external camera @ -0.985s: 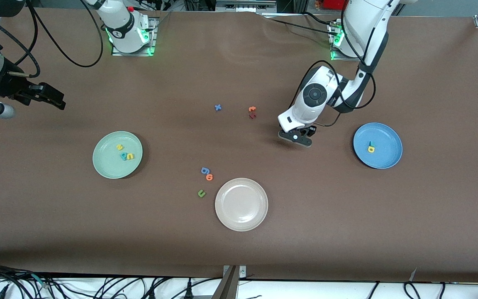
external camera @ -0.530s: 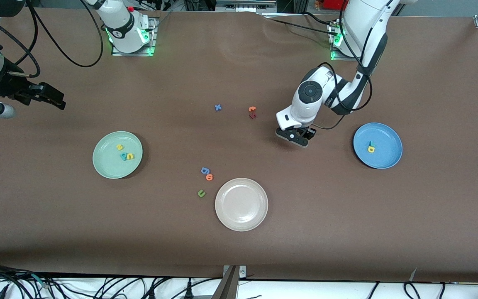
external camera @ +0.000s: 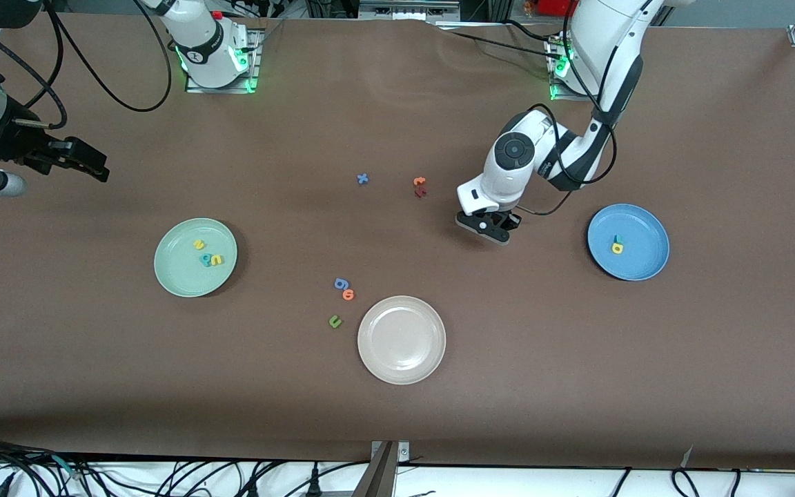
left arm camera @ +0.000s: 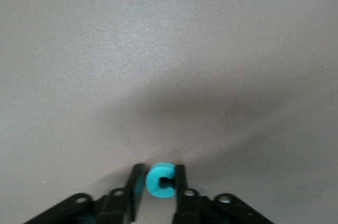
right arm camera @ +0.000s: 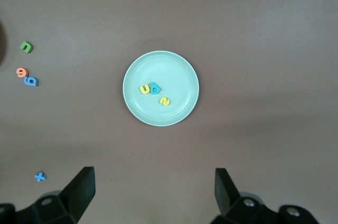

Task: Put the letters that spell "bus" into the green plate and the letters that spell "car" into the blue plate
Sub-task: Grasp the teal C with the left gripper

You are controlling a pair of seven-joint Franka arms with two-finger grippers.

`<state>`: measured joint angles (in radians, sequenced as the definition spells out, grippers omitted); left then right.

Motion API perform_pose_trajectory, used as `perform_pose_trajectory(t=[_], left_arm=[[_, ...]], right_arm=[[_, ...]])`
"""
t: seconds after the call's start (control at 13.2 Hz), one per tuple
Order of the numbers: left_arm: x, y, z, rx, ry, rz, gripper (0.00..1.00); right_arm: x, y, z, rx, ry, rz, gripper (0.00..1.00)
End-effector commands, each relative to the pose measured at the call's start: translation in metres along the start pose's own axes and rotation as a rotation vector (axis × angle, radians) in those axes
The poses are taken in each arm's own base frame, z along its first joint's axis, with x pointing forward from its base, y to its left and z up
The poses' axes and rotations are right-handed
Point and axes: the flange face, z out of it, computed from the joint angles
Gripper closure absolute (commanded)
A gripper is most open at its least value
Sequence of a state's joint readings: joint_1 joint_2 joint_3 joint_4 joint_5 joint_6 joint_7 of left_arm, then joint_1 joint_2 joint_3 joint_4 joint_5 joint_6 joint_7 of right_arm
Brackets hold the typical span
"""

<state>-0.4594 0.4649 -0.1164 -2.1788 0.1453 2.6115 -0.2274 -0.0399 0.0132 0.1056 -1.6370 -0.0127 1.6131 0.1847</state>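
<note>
The teal c point(left arm camera: 159, 179) sits between the two fingers of your left claw point(left arm camera: 158, 189), low in the centre of the left wrist view. The fingers have closed in on it from both sides, with the letter flat on the worktop point(external camera: 577, 359). In the front view that claw point(external camera: 487, 228) is right of centre, down on the surface, between the orange and dark red letters point(external camera: 419, 187) and the blue plate point(external camera: 629, 241).

Step in hand, by my reading: lift the c and carry it to the blue plate. Check that the pinch sits square on the foam before you raise it; the piece is tiny and soft and may twist out. Rise straight up, then move toward the plate at the right of the frame.

The blue plate already holds a yellow a point(external camera: 617, 248) with a teal piece touching it, likely the r. The green plate point(external camera: 195, 257), left of centre, holds the yellow u point(external camera: 217, 260), teal b point(external camera: 205, 259) and yellow s point(external camera: 198, 244).

Your right claw point(external camera: 83, 164) waits at the upper left with fingers spread wide and nothing in them.

Nothing lies between the c and the blue plate. The beige plate point(external camera: 401, 339), blue g point(external camera: 341, 284), an orange letter point(external camera: 348, 295), green u point(external camera: 335, 321) and blue x point(external camera: 362, 179) lie off that path.
</note>
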Motion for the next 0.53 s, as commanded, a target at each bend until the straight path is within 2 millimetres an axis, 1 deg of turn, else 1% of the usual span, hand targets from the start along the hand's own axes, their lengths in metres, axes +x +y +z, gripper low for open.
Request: perform_pose_trajectory(t=[0.0, 0.08, 0.15, 0.23, 0.3, 0.45], left_arm=[[0.000, -0.005, 0.005, 0.017, 0.001, 0.022, 0.93], [0.001, -0.006, 0.004, 0.017, 0.003, 0.024, 1.00], [0.002, -0.009, 0.002, 0.017, 0.005, 0.025, 1.00], [0.004, -0.016, -0.004, 0.020, 0.012, 0.029, 1.00], [0.007, -0.035, -0.016, 0.026, 0.025, 0.027, 1.00], [0.007, -0.088, -0.029, 0.032, 0.008, 0.078, 1.00]], right_arm=[[-0.001, 0.003, -0.003, 0.018, -0.008, -0.003, 0.00], [-0.001, 0.003, -0.003, 0.018, -0.008, -0.003, 0.00], [-0.001, 0.003, -0.003, 0.018, -0.008, -0.003, 0.00], [-0.001, 0.003, -0.003, 0.018, -0.008, -0.003, 0.00], [-0.001, 0.002, -0.003, 0.018, -0.008, -0.005, 0.00], [-0.001, 0.002, -0.003, 0.018, -0.008, -0.005, 0.00]])
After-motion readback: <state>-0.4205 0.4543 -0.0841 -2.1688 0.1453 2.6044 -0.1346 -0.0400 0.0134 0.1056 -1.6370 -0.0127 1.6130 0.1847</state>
